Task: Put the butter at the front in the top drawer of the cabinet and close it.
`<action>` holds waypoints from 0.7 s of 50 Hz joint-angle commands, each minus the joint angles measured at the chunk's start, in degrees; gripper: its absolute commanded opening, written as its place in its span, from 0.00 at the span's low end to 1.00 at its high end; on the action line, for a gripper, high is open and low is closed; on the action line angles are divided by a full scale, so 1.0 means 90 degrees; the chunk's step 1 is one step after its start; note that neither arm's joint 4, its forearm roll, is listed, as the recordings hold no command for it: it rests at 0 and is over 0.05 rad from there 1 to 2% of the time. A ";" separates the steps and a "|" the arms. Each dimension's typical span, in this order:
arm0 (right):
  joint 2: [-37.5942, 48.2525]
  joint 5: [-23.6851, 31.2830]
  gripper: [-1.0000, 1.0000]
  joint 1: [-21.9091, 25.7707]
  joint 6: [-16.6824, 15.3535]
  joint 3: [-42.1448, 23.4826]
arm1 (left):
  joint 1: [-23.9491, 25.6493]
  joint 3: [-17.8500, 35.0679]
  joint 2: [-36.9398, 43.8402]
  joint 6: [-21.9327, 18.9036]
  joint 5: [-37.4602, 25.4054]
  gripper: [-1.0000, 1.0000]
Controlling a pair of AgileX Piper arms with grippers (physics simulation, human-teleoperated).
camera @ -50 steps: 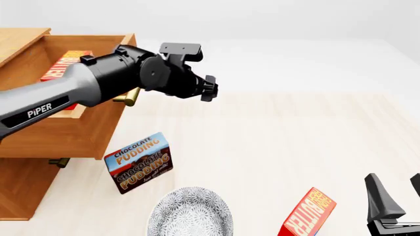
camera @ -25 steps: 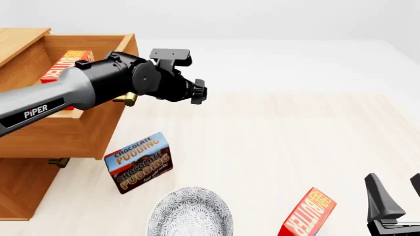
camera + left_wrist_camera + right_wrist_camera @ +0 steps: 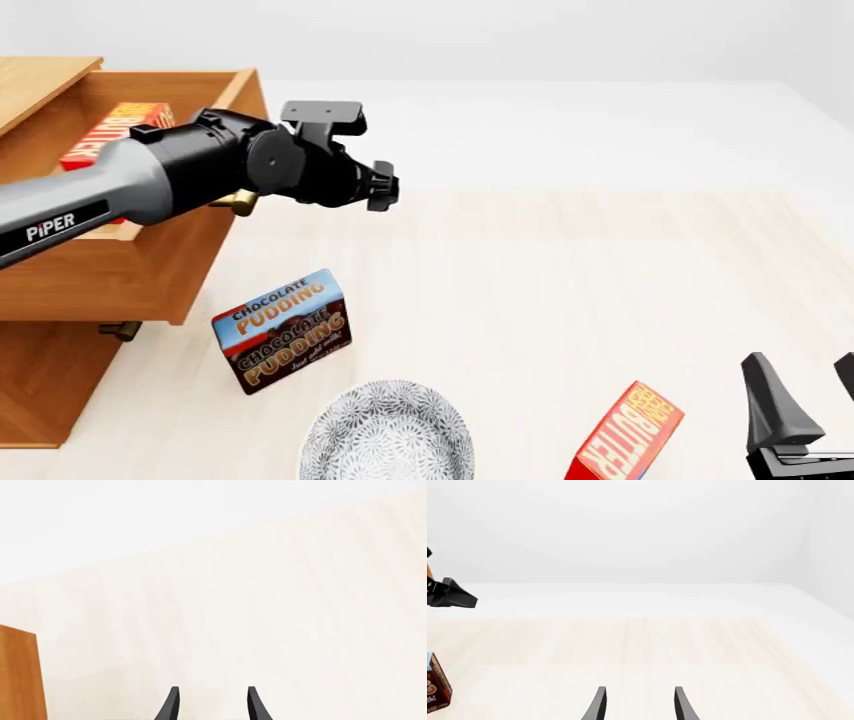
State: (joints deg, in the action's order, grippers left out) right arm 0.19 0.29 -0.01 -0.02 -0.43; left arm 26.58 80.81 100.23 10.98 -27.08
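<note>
One red butter box [image 3: 110, 133] lies inside the top drawer [image 3: 94, 280], which stands pulled out of the cabinet [image 3: 40, 385]. My left arm's wrist lies against the drawer's front panel by the brass handle [image 3: 240, 204]. The left gripper [image 3: 383, 186] points away over the table, open and empty, as the left wrist view's gripper [image 3: 212, 702] shows too. A look-alike butter box [image 3: 627, 437] stands tilted at the near right. Just right of it my right gripper [image 3: 806, 395] is open and holds nothing; it appears again as the gripper [image 3: 639, 702] in its wrist view.
A chocolate pudding box [image 3: 282, 330] stands below the drawer's front, also seen as the pudding box [image 3: 435, 686]. A patterned grey plate [image 3: 387, 437] sits at the near edge. The lower drawer's handle [image 3: 118, 328] pokes out under the top drawer. A cabinet corner [image 3: 20, 675] shows in the left wrist view.
My left arm has moved left against the drawer front, and the top drawer has slid partway left into the cabinet with the butter in it. The right arm has not moved.
</note>
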 commanded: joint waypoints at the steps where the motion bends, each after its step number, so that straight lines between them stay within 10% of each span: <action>1: 0.0001 -0.0010 1.00 -0.0001 0.0000 0.0010 | -0.0204 -0.0159 -0.0112 -0.0007 0.0014 1.00; 35: 0.0000 -0.0011 1.00 -0.0001 0.0001 0.0010 | -0.0751 -0.0759 -0.0500 0.0001 0.0267 1.00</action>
State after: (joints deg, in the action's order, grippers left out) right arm 0.18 0.29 -0.01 -0.02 -0.43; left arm 21.24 75.83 96.55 10.80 -25.50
